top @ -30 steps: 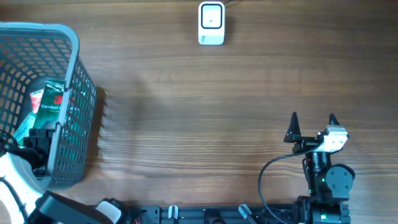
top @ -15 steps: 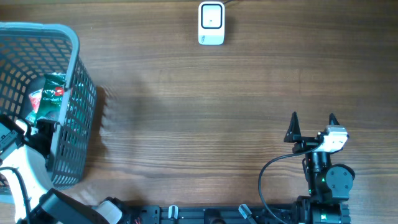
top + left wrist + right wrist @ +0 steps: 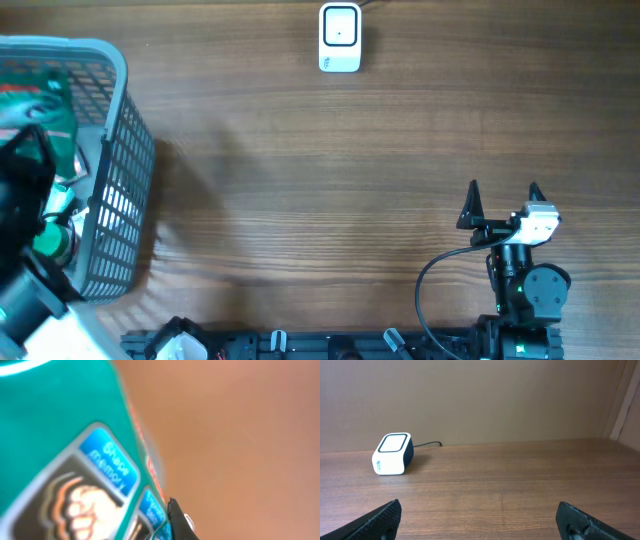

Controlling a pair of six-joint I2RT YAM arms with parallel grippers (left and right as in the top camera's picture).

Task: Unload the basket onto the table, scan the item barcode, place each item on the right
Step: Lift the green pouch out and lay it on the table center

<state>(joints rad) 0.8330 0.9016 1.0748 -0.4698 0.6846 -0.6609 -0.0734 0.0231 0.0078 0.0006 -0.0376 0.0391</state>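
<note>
we hold the green pack (image 3: 40, 100) in our shut left gripper (image 3: 32, 150), above the basket (image 3: 125, 160) at far left. the scanner (image 3: 339, 38) lies well to its right, far side. our right gripper (image 3: 502, 190) gapes empty.

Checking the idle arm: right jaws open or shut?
Open: the right jaws stand spread wide above the table, nothing between them, in overhead and wrist views.

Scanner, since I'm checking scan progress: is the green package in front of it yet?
No, nothing lies near the scanner; the green package is at the basket, far left.
</note>
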